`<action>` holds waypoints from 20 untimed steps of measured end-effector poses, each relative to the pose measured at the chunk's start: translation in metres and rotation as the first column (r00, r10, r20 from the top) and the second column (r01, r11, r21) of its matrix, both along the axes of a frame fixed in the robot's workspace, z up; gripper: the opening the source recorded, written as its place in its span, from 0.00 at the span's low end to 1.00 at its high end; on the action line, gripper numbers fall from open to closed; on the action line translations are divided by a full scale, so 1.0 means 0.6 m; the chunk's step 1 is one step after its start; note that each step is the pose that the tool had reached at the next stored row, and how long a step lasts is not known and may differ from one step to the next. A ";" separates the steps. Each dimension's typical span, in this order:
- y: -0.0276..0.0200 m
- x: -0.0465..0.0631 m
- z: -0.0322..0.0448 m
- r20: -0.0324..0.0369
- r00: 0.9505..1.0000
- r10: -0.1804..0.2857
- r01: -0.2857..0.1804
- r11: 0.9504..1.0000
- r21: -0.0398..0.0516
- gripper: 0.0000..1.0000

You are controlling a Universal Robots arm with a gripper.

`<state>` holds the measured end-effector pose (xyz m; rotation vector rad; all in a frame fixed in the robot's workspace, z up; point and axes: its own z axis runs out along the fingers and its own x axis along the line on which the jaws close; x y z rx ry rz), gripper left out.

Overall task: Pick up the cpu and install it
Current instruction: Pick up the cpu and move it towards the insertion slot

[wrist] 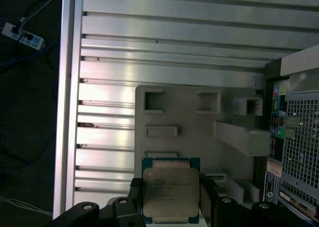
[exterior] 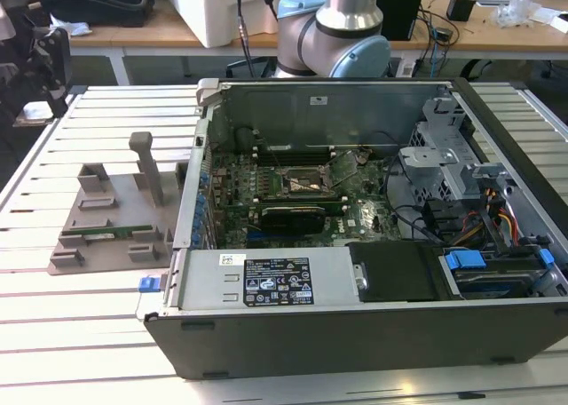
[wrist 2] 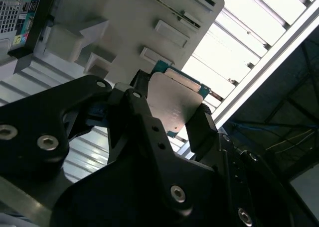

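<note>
— Desk point(exterior: 89, 334) of pale slats in the exterior view, carrying an open computer case point(exterior: 355, 334). Its motherboard point(exterior: 293, 205) lies bare, with a square metal-framed socket point(exterior: 297, 185) at the middle. What else?

— A grey holder block point(exterior: 115, 218) just beside the case, on the exterior view's left, with a green memory stick point(exterior: 106, 234) lying in it. The arm point(exterior: 342, 23) rises behind the case. That view gives the board and socket; the wrist views give the grip.

— Second wrist view, then?

— The pincer point(wrist 2: 172, 100), seen from behind its black fingers point(wrist 2: 149, 127), is clamped on the cpu point(wrist 2: 175, 105). One finger presses each of two opposite edges, the silvery top faces the camera, and a green rim shows past it. Beyond the pincer's tips lies the holder block, apart from the cpu. Past that is the desk's edge rail.

— And the first wrist view?

— The grip seen square-on: the cpu sits flat between the fingers, touching nothing else. Farther out from the pincer, the holder block shows its pockets and a post. The case's vented back panel point(wrist: 299, 137), with coloured ports, stands to one side of the pincer. The slats run on ahead of it.
</note>
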<state>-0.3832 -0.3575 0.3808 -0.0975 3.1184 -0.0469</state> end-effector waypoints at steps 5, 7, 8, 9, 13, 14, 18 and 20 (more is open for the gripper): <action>0.0001 0.000 0.014 0.000 1.000 0.000 0.000 1.000 0.001 0.55; 0.0000 0.000 0.029 0.000 1.000 0.000 0.000 1.000 0.007 0.55; 0.0000 0.000 0.032 0.000 1.000 0.000 0.000 1.000 0.027 0.55; 0.0001 0.000 0.035 0.000 1.000 0.000 0.000 0.999 0.036 0.55; 0.0001 0.000 0.036 0.000 1.000 0.000 0.000 0.999 0.036 0.55; 0.0001 0.000 0.036 0.000 1.000 0.000 0.000 0.999 0.036 0.55; 0.0001 0.011 0.036 0.000 1.000 0.000 0.000 0.999 0.035 0.55; 0.0001 0.021 0.036 0.000 1.000 0.000 0.000 0.999 0.035 0.55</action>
